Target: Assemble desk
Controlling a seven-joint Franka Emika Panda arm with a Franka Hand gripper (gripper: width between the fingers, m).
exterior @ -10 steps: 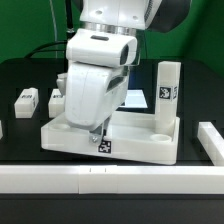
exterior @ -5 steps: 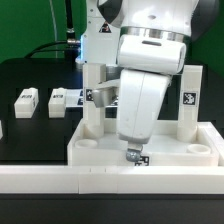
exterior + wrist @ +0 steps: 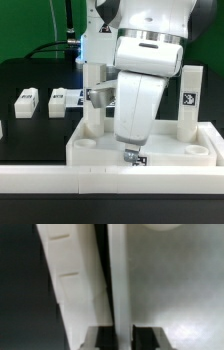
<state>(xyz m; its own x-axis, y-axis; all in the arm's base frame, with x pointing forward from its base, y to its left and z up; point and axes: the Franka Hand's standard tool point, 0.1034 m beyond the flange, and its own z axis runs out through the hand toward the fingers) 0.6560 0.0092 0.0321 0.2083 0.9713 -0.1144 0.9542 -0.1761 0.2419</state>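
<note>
Tabletop [image 3: 90,152] front rim — pinched in gripper [image 3: 130,154], directly beneath it.

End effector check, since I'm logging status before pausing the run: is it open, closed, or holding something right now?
End effector: closed, clamped on the front rim of the desk tabletop.

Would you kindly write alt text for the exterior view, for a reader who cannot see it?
The white robot arm's gripper is shut on the front rim of the white tray-like tabletop, which carries two upright legs, one at each back corner. Two small white marker-tagged blocks lie on the black table at the exterior view's left.
</note>
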